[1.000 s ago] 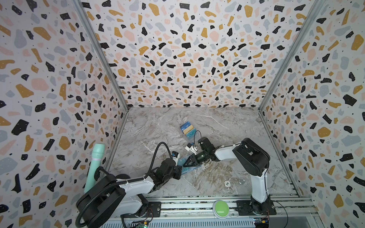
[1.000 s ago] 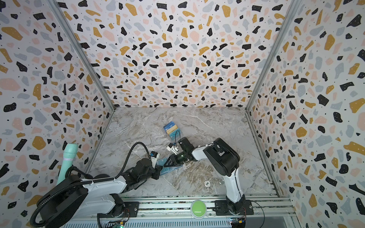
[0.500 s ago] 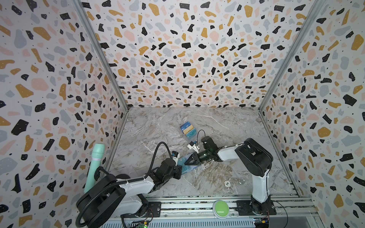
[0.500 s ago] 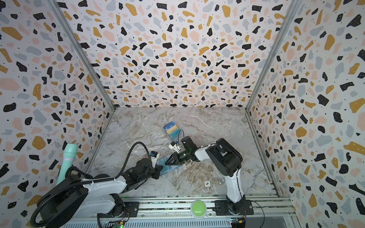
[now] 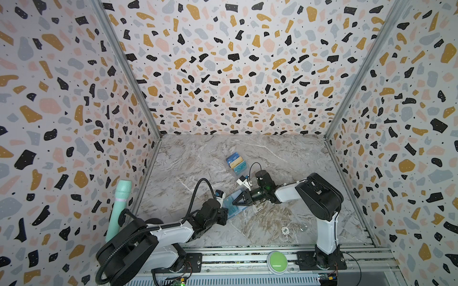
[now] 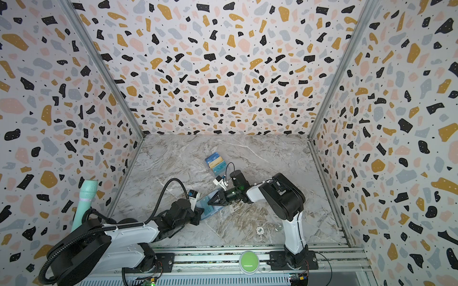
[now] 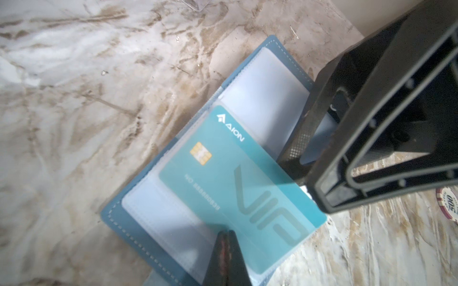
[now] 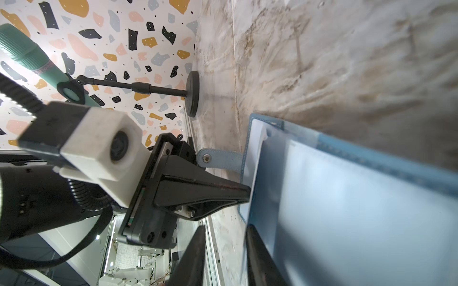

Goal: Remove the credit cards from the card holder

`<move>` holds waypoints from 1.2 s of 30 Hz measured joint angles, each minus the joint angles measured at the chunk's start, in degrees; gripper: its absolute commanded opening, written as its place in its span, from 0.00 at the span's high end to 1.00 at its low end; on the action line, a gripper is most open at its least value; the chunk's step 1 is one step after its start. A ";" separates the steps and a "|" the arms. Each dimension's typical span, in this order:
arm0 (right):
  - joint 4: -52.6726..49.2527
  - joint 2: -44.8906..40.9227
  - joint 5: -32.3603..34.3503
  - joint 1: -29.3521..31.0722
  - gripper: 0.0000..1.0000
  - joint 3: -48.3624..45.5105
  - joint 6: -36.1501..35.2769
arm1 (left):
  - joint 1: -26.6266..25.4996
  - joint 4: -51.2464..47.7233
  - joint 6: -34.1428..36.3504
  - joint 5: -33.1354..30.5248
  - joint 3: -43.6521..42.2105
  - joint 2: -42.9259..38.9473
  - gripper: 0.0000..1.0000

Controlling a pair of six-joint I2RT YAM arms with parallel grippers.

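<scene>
The slate-blue card holder [image 5: 233, 210] [image 6: 207, 213] lies open on the marble floor between both arms. A teal credit card [image 7: 238, 178] sits in one of its clear sleeves. My left gripper [image 7: 226, 232] [image 5: 225, 212] is shut on the sleeve edge of the holder. From the other side, my right gripper [image 8: 225, 230] [image 5: 233, 203] reaches over the holder. Its jaws stand apart, and one finger [image 7: 300, 138] rests on a sleeve beside the card. Three more credit cards [image 5: 236, 162] [image 6: 215, 162], dark blue, tan and teal, lie overlapped farther back.
A green microphone [image 5: 120, 205] on a black stand [image 8: 192, 94] stands by the left wall. A poker chip [image 5: 285, 230] and a small metal ring [image 5: 302, 226] lie near the front right. A green button [image 5: 277, 261] sits on the front rail.
My right gripper has risen a little over the card holder and its jaws have narrowed. The left arm has kept its hold in place.
</scene>
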 measured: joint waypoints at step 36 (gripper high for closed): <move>-14.21 2.03 4.13 2.45 0.72 5.11 -9.57 | 0.00 0.00 -0.66 0.02 -0.02 0.07 1.00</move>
